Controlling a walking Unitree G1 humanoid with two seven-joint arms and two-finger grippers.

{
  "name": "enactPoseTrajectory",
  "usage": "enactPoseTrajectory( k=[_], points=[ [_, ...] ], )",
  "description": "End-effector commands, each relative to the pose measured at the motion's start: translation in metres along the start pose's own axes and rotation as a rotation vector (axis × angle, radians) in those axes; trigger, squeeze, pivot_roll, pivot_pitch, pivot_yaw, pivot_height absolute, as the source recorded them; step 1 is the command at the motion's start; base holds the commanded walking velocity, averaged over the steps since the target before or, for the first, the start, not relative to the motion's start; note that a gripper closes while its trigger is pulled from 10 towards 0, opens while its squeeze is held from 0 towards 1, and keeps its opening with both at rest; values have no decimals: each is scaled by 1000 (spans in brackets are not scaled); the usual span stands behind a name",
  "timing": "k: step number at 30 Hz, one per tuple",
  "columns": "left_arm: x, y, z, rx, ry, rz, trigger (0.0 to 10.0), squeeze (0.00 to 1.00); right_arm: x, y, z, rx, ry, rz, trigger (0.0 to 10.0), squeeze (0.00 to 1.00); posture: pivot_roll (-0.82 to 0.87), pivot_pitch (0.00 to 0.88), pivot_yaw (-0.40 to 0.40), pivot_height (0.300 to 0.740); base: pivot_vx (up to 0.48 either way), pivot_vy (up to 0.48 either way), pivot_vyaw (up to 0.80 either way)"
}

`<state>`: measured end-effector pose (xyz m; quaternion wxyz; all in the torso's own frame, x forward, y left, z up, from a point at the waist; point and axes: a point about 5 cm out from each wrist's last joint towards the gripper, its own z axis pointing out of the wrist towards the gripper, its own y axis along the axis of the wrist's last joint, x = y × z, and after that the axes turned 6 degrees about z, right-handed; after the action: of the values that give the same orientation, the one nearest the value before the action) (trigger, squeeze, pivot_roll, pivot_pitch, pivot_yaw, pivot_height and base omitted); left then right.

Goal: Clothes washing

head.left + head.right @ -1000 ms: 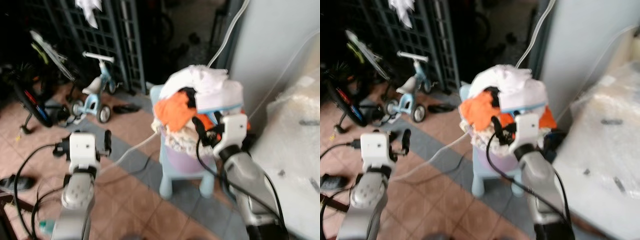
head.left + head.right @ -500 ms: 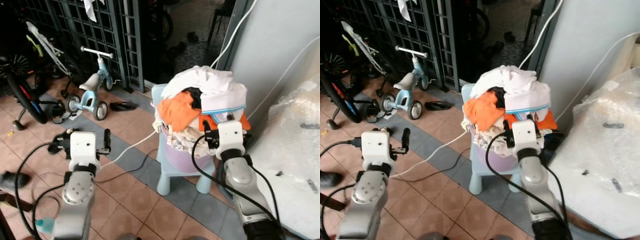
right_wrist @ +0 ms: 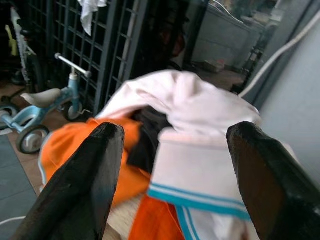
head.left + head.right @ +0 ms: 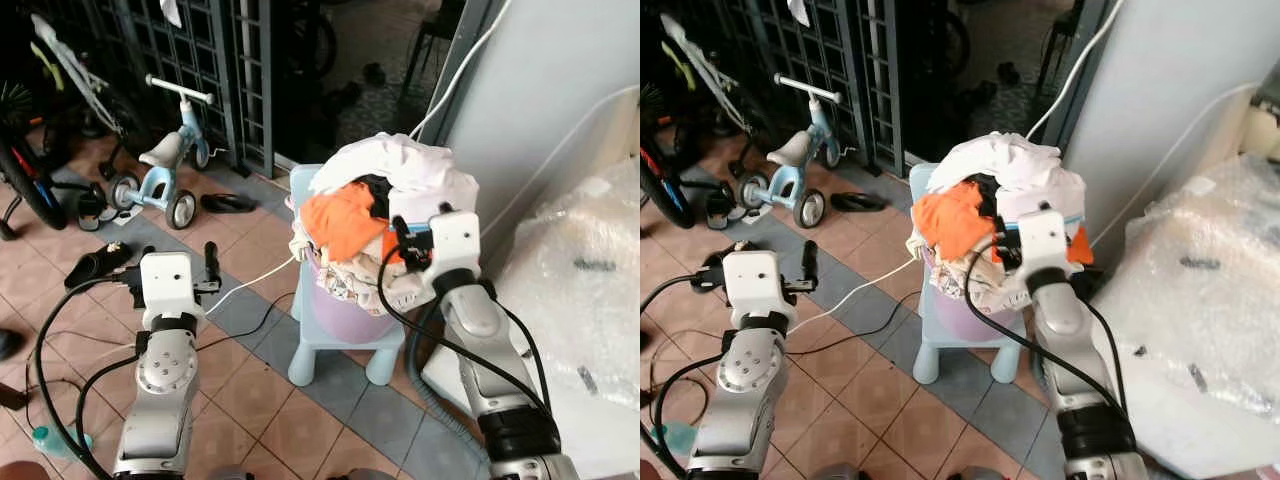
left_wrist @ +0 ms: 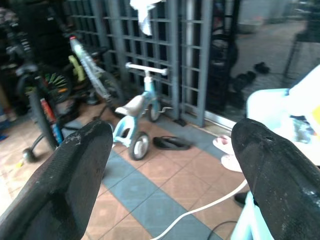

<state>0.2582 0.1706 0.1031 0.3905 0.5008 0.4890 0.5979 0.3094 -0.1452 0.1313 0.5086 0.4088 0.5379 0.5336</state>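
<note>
Sitting at the centre of the frame, a lilac laundry basket [image 4: 345,318] rests on a pale blue stool [image 4: 335,345], heaped past its rim with clothes [image 4: 385,215]: white cloth on top, orange below it. The heap stands wider than tall and bulges toward the left. The right gripper [image 3: 170,150] hangs right at the heap's right side, fingers [image 3: 82,185] spread wide and released, a white piece with a teal stripe between them. A grey wall [image 4: 560,90] and a bubble-wrapped bulk [image 4: 590,270] close in the right edge. The left gripper [image 5: 167,175] hovers over open tiled floor [image 4: 260,400] at lower left, fingers parted and empty. A white cable [image 4: 255,280] crosses that floor. A small tricycle [image 4: 165,165] and dark gate [image 4: 215,60] bound the upper left.
</note>
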Motion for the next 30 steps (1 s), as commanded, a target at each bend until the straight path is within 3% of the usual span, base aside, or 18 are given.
enactPoseTrajectory(
  k=[1, 4, 13, 14, 23, 26, 30],
  points=[
    [3, -2, -2, 3, 16, 2, 10000, 0, 1, -1, 0, 14, 4, -3, 10000, 0, 16, 0, -116, 740, 0, 0, 0],
    [1, 0, -4, -16, -9, 0, 10000, 0, 3, 0, -4, 11, 46, 46, 10000, 0, 15, 0, -94, 740, 0, 0, 0],
    [-1, -3, -7, -10, -55, 24, 10000, 0, -6, -7, -14, 21, -41, 62, 10000, 0, 4, 0, -48, 740, 271, 0, 0],
    [-3, -4, -7, -6, -82, 30, 10000, 0, -14, -8, -14, 29, -94, 79, 10000, 0, -7, 0, -26, 740, 364, 0, 0],
    [-3, -2, -8, -12, -108, 41, 10000, 0, -23, -1, -5, 1, -111, 77, 10000, 0, -4, 0, -16, 740, 408, 0, -215],
    [-2, -2, -8, -9, -107, 45, 10000, 0, -22, 2, -1, -11, -93, 73, 10000, 0, 5, 0, -9, 740, 431, 0, 0],
    [0, -3, -10, -7, -103, 47, 10000, 0, -6, 4, 3, -13, 32, 87, 10000, 0, 10, 0, -9, 740, 266, 0, 0]
  ],
)
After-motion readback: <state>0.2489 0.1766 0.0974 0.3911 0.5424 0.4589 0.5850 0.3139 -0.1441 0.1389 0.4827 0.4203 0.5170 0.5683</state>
